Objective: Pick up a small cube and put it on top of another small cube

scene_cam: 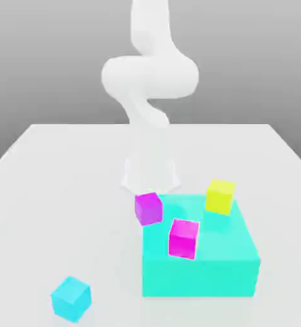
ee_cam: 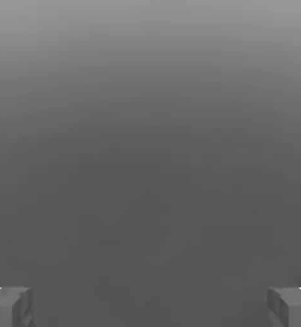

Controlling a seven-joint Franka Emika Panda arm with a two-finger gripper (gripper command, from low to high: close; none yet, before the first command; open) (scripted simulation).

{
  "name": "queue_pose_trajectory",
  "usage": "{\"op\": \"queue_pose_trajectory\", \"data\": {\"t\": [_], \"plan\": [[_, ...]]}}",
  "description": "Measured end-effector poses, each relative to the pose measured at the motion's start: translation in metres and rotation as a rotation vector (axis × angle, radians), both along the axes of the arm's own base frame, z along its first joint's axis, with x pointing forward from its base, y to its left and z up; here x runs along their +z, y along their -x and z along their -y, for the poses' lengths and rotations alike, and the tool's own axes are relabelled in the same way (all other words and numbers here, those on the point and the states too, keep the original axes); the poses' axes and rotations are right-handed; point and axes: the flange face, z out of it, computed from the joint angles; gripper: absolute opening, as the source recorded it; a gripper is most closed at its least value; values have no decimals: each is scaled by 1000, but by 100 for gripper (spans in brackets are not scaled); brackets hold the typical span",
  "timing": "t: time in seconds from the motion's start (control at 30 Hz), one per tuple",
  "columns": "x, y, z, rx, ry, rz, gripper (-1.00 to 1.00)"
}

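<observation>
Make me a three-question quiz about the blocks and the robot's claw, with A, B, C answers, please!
1. Where is the yellow cube?
A. on the big turquoise block
B. on the table by itself
C. under the small cyan cube

2. How many small cubes are there in all?
A. two
B. four
C. six

3. How is the gripper?
A. shut on a cube
B. open with nothing between its fingers
C. shut on nothing

Answers:
1 A, the yellow cube sits on the big block's top near its far corner.
2 B, there is a yellow one, a purple-violet cube, a hot-pink cube and the cyan one.
3 B, in the hand view the two fingers stand far apart with empty space between.
</observation>
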Motion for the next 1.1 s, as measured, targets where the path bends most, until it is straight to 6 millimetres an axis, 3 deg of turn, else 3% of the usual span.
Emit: {"op": "queue_pose_trajectory", "data": {"t": [0.2,0.43,0.6,0.83,1.0,1.03,1.1], "plan": [[-102,-66,32,-76,-48,-171,0],[-231,-105,71,-177,-96,-362,0],[-327,-108,100,-261,-125,-498,0],[-458,-79,132,-372,-151,-688,0],[-527,-73,136,-390,-152,-717,0],[-537,-72,136,-390,-153,-718,-100],[-537,-72,136,-390,-153,-718,-100]]}}
